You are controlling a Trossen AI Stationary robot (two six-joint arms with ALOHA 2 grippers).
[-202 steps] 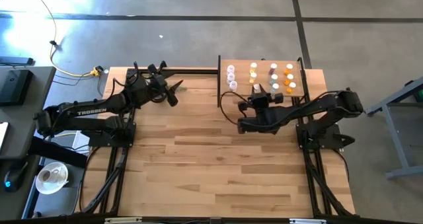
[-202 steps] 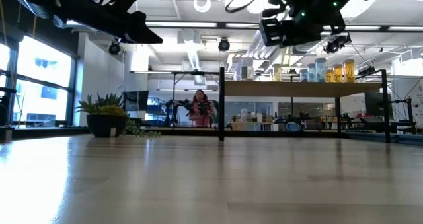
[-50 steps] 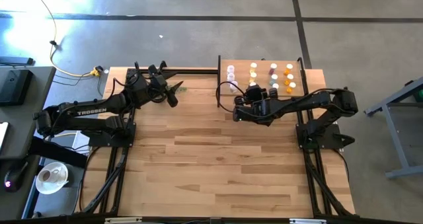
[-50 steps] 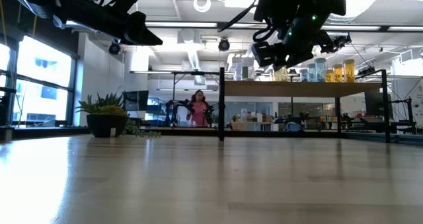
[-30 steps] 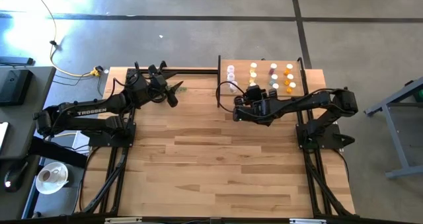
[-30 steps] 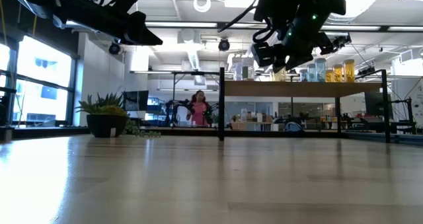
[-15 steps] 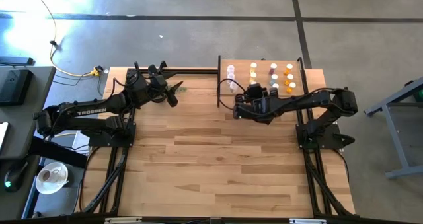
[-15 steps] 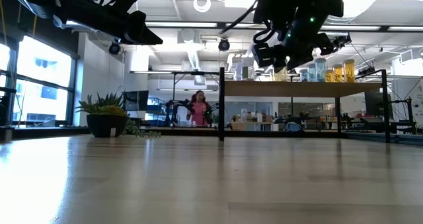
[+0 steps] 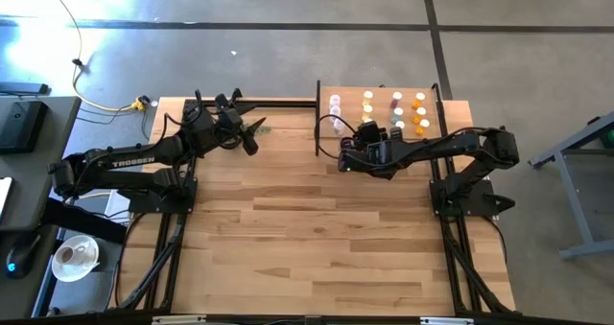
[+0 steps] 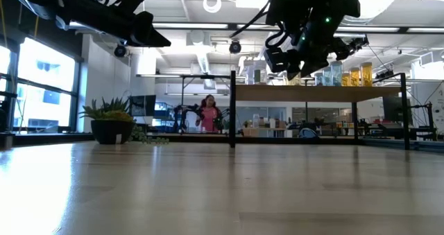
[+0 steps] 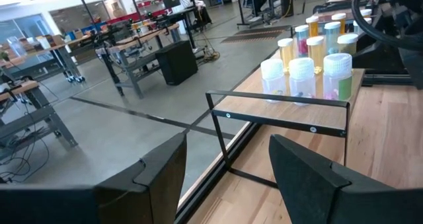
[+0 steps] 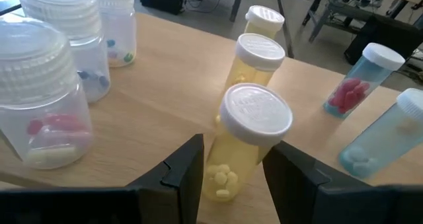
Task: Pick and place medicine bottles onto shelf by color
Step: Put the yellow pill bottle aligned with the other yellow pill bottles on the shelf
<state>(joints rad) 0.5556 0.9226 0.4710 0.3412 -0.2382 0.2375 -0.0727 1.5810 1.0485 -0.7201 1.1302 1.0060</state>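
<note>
Right wrist view alone shows the grip: right pincer (image 12: pixel 231 178) has its two fingers closed on a yellow pill bottle (image 12: pixel 244 141) w/ white cap, tilted, over the shelf (image 12: pixel 165 92) board. Same view shows two more yellow bottles just behind it, clear bottles (image 12: pixel 46 98) at frame left, pale blue ones at right.

High view gives layout only: shelf at upper centre-right of the counter (image 9: pixel 288 229), bottles in rows on it, right arm stretched across from the right, pincer at the shelf's near edge.

Left pincer (image 9: pixel 251 133) waits upper left of the counter, arm extended, fingers (image 11: pixel 158 178) spread, holding nothing.

Low view adds a potted plant (image 10: pixel 111 124) at left.
</note>
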